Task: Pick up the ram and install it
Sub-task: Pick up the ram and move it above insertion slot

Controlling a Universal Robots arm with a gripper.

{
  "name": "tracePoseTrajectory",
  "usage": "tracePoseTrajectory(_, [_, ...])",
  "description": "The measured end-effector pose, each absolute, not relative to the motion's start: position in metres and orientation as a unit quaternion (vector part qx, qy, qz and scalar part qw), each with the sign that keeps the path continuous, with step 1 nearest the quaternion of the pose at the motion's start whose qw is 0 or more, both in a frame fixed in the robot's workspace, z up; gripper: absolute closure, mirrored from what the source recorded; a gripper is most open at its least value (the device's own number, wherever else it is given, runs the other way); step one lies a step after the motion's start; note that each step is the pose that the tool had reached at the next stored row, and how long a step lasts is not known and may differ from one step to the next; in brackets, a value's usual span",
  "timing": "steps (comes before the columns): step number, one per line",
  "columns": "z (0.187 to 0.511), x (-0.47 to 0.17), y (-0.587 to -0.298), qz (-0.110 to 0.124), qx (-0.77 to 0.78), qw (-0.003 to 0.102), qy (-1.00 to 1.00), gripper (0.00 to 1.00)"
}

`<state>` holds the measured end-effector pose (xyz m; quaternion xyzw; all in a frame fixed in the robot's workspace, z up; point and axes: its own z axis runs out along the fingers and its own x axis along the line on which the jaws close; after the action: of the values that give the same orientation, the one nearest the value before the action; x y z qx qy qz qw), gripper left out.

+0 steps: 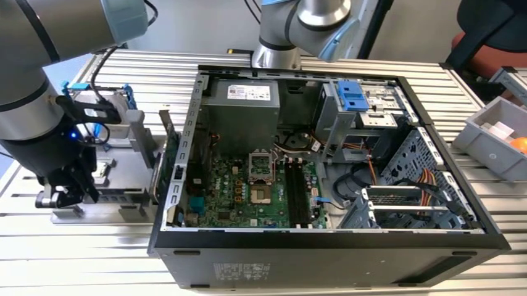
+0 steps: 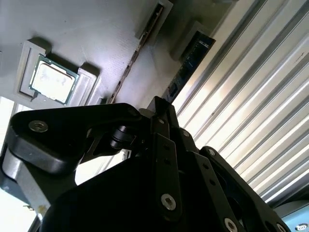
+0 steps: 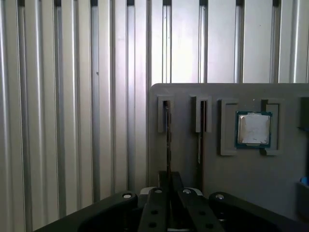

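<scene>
The ram (image 3: 167, 140) stands edge-on in a slot of the grey parts holder (image 3: 183, 159), on the side away from the processor chip. In the second wrist view the ram (image 2: 190, 60) shows as a dark green-blue strip running up to my fingertips. My gripper (image 3: 169, 181) (image 2: 161, 104) sits down over its near end with the fingers drawn together on the board. In the exterior view the gripper (image 1: 58, 197) is low over the holder (image 1: 107, 203), on the exterior view's left of the open computer case (image 1: 329, 240).
A second thin stick (image 3: 200, 137) stands in the neighbouring slot, and a processor chip (image 3: 253, 129) lies beside it. The motherboard's long memory slots (image 1: 300, 191) lie inside the case. A green card (image 1: 169, 154) stands by the case wall. A grey bin (image 1: 494, 132) sits far right.
</scene>
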<state>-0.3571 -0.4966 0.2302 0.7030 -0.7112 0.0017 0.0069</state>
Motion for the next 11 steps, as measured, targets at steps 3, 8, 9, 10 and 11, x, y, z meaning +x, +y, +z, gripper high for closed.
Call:
tracePoseTrajectory(3, [0.234, -0.357, -0.497, 0.002, 0.703, 0.007, -0.711, 1.0])
tracePoseTrajectory(8, [0.239, -0.357, -0.497, 0.002, 0.703, 0.007, -0.711, 1.0])
tracePoseTrajectory(9, [0.24, -0.357, -0.497, 0.002, 0.703, 0.007, -0.711, 1.0])
tracePoseTrajectory(10, [0.241, -0.357, -0.497, 0.002, 0.703, 0.007, -0.711, 1.0])
tracePoseTrajectory(11, [0.242, -0.357, -0.497, 0.002, 0.703, 0.007, -0.711, 1.0])
